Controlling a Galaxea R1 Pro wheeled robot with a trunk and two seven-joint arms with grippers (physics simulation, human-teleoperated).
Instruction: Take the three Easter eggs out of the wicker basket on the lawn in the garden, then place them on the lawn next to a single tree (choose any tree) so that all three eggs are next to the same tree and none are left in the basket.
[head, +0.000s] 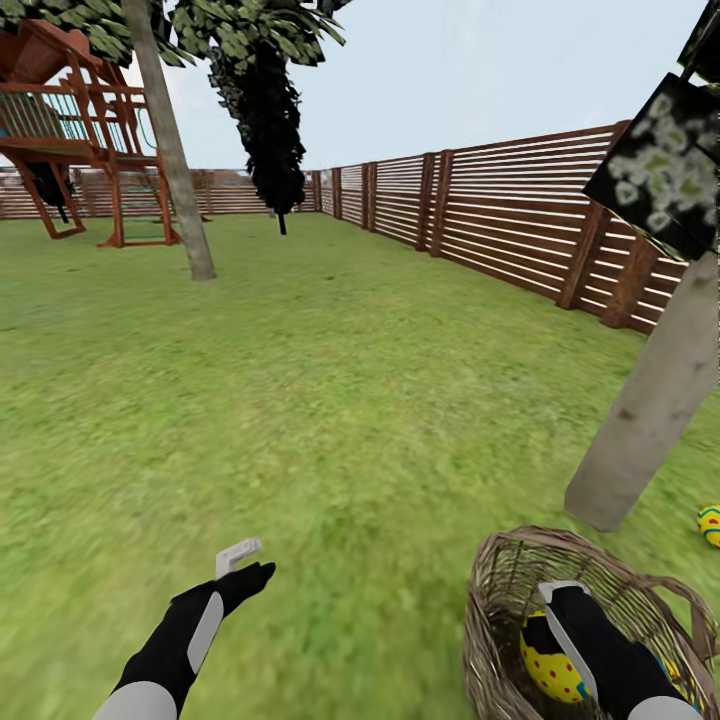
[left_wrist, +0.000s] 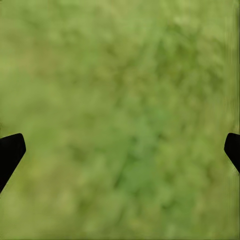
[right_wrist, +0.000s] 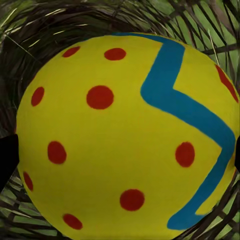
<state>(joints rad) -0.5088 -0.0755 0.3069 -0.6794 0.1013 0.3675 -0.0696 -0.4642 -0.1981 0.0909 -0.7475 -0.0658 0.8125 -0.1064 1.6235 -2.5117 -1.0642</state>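
Right tool (head: 566, 600) down in basket (head: 500, 590), fingers spread around an egg (right_wrist: 125, 135), not clamped yet. Left tool (head: 240, 556) open, idle over lawn (head: 350, 400). One egg (head: 709, 524) already beside tree (head: 650, 400).

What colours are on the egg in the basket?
The egg is yellow with red dots and a blue zigzag band. The right wrist view shows it best.
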